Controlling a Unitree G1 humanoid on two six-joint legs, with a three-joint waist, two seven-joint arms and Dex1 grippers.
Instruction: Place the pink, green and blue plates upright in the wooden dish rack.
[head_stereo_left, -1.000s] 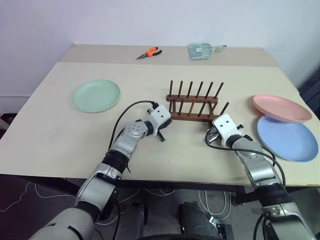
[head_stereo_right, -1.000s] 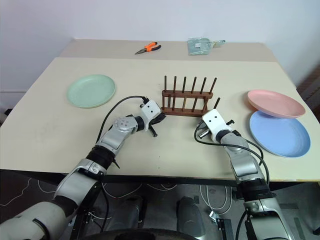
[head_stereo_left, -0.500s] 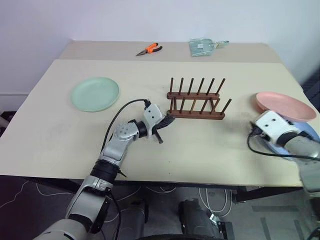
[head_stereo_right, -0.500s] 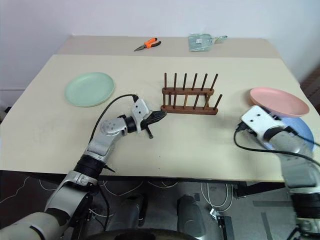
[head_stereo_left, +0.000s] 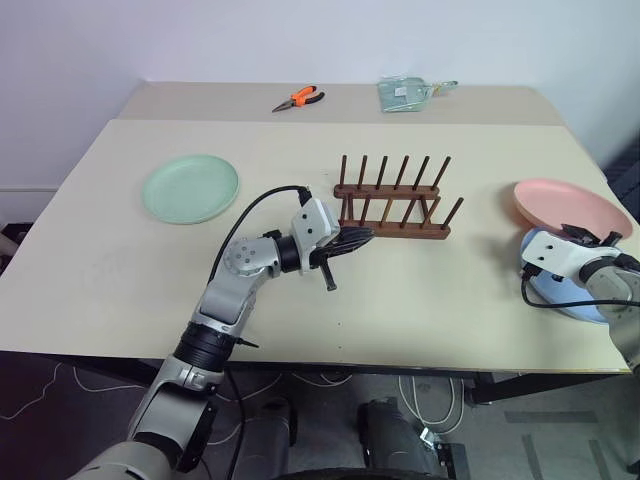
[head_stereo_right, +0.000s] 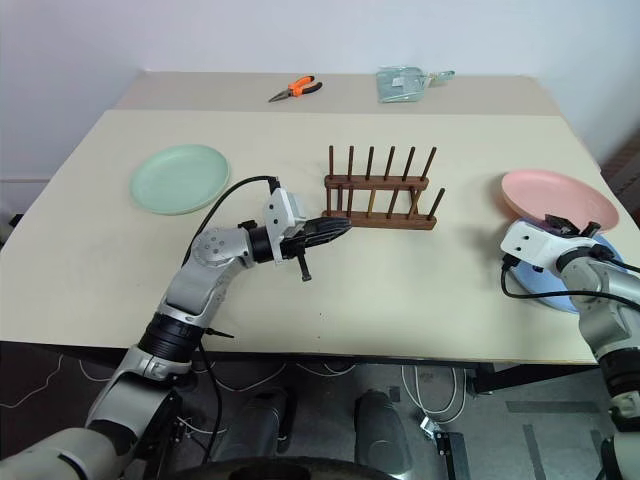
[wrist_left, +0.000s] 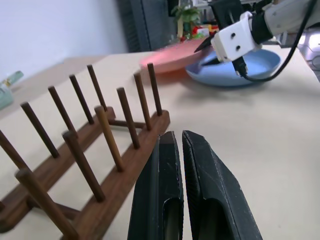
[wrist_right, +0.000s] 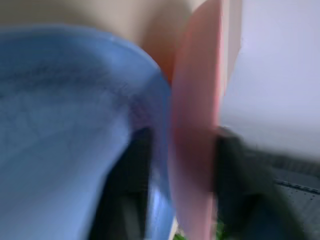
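My left hand (head_stereo_left: 362, 238) is clenched on nothing, arm level across the counter (head_stereo_left: 110, 270), fingers pointing toward 3 o'clock with tips just at the near left end of the wooden dish rack (head_stereo_left: 392, 205); can't tell if they touch it. The rack stands empty mid-counter. My right hand (head_stereo_right: 572, 229) is out at the counter's right edge, wrist rolled, fingers on either side of the pink plate's (head_stereo_left: 570, 207) near rim; whether it's actually gripped I can't tell. The pink plate sits tilted, overlapping the blue plate (wrist_left: 235, 73), which lies flat at 5 o'clock of it under my wrist. The green plate (head_stereo_left: 190, 188) lies flat at 9 o'clock of the rack, well apart.
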